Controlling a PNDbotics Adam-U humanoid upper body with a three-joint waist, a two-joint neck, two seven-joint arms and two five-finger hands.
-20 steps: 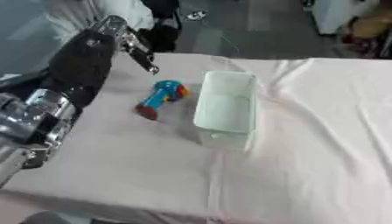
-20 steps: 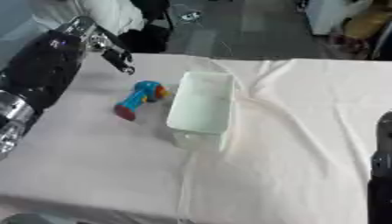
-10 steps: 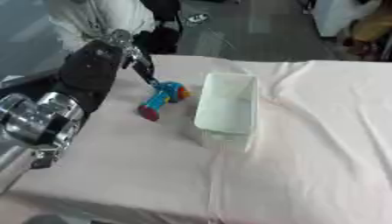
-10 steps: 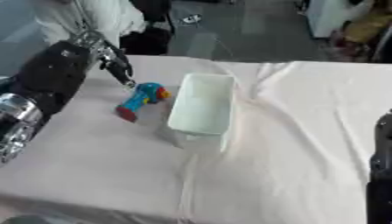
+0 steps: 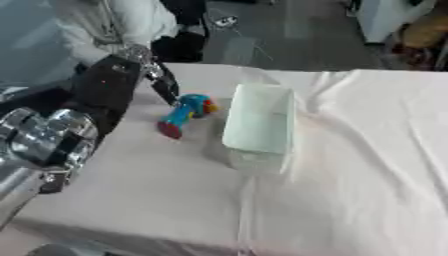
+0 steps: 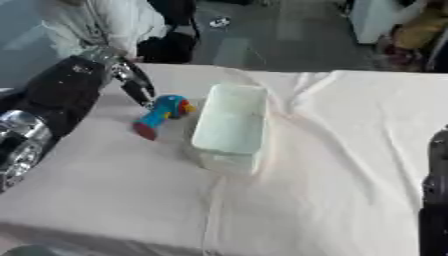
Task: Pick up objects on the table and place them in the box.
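Observation:
A small toy (image 5: pixel 184 115) with a blue body, a red end and an orange-yellow head lies on the white cloth, just left of the pale green box (image 5: pixel 260 119). My left hand (image 5: pixel 157 80) reaches in from the left, its dark fingers (image 6: pixel 136 90) straight and pointing down at the toy's head end, touching or nearly touching it. Nothing is held. The box lies lengthwise, open side up, and looks empty. Only a dark piece of my right hand (image 6: pixel 433 200) shows at the right edge in the right eye view, its fingers pointing up.
A white cloth (image 5: pixel 350 165) with folds covers the table. My silver and black left forearm (image 5: pixel 48 145) fills the lower left. A person in white (image 5: pixel 114 25) sits beyond the far edge, and grey floor lies behind.
My left hand has moved down and right, from above the table's far left to the toy's head end. The toy and box have stayed put.

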